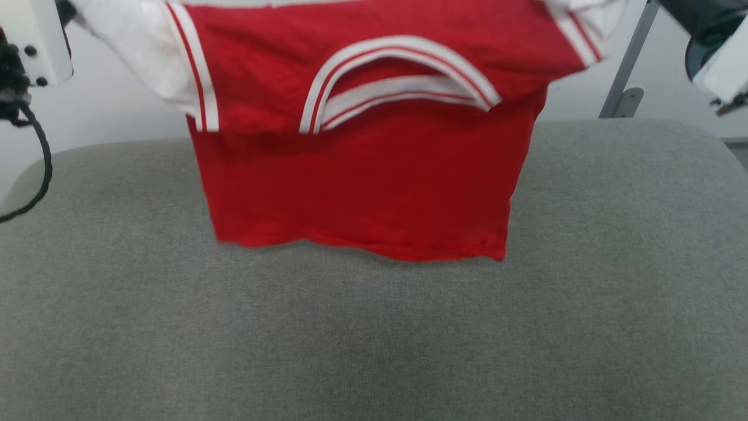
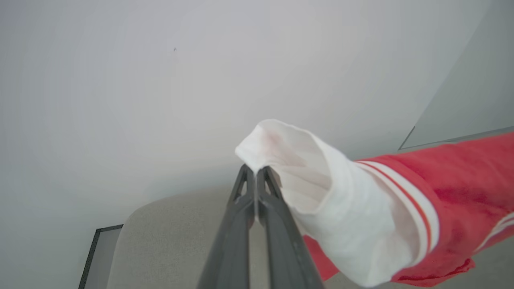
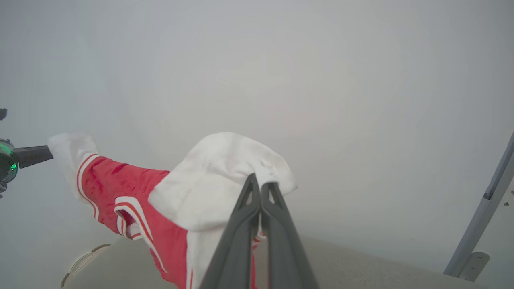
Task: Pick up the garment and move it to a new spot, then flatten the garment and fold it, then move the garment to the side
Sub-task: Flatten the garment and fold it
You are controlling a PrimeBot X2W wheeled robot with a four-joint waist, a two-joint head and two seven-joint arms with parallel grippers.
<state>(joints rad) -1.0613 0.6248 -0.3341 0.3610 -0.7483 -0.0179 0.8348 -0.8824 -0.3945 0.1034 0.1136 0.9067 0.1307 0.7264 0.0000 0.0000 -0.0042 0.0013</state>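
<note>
The garment [image 1: 362, 175], a red T-shirt with white sleeves and a striped collar, hangs in the air over the far part of the grey table [image 1: 374, 339], its red hem drooping down toward the surface. My left gripper [image 2: 255, 170] is shut on the tip of one white sleeve [image 2: 317, 188]. My right gripper [image 3: 260, 180] is shut on the other white sleeve [image 3: 217, 176]. In the right wrist view the left gripper [image 3: 36, 154] shows at the far left, holding the stretched shirt. The shirt's printed front is hidden.
A grey metal post with a foot [image 1: 628, 64] stands behind the table at the right. A black cable [image 1: 35, 152] hangs from the left arm at the table's left edge. A pale wall lies beyond the table.
</note>
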